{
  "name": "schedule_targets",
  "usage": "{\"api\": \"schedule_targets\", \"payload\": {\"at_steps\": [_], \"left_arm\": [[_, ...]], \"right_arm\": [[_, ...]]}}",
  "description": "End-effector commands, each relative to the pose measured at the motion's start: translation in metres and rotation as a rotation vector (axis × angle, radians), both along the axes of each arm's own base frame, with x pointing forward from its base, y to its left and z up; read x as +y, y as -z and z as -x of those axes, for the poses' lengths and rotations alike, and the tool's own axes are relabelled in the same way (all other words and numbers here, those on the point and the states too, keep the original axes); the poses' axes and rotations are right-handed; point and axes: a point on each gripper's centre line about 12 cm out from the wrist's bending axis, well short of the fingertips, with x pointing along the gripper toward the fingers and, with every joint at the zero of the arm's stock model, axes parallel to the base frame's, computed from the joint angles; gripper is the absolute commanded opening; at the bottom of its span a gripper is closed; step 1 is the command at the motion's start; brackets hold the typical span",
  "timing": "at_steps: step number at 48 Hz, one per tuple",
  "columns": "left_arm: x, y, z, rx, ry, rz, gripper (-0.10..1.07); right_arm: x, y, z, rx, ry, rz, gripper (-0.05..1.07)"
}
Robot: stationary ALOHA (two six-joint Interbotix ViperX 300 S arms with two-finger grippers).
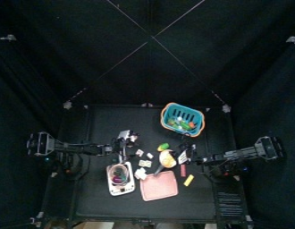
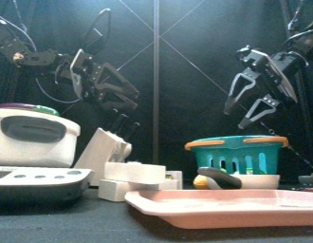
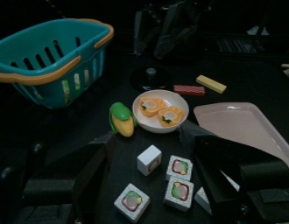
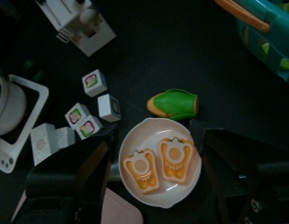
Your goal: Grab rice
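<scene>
Several small white rice rolls (image 3: 179, 167) with coloured centres lie on the table between the rice cooker (image 1: 119, 177) and a plate. They also show in the right wrist view (image 4: 79, 115), the top view (image 1: 144, 162) and, as white blocks, the front view (image 2: 131, 174). My left gripper (image 3: 158, 197) is open above the rolls and touches none; it hangs left of middle in the front view (image 2: 115, 95). My right gripper (image 4: 158, 175) is open and empty over the white plate (image 4: 158, 162), and shows in the front view (image 2: 261, 100).
The plate (image 3: 161, 108) holds two orange pieces. A green-and-yellow piece (image 3: 121, 119) lies beside it. A teal basket (image 3: 53, 57) stands at the back right. A pink tray (image 2: 223, 202) lies at the front. Red and yellow bars (image 3: 188, 89) lie to the right of the plate.
</scene>
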Motion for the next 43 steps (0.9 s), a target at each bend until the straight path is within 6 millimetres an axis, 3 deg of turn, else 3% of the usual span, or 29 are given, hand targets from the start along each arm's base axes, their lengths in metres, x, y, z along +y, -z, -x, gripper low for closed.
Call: {"api": "schedule_targets", "payload": {"at_steps": [1, 14, 26, 43], "left_arm": [[-0.001, -0.01, -0.001, -0.03, 0.012, -0.016, 0.94], [-0.003, -0.013, 0.014, -0.044, 0.018, -0.029, 0.94], [-0.006, -0.015, 0.026, -0.053, 0.023, -0.032, 0.94], [-0.011, -0.021, 0.061, -0.1, 0.026, -0.041, 0.94]], "right_arm": [[0.0, -0.013, -0.009, -0.035, 0.001, 0.004, 0.96], [0.01, -0.009, -0.024, -0.027, -0.072, -0.008, 0.96], [0.056, -0.003, -0.067, -0.023, -0.329, -0.026, 0.96], [0.09, 0.013, -0.127, 0.028, -0.425, 0.04, 0.96]]}}
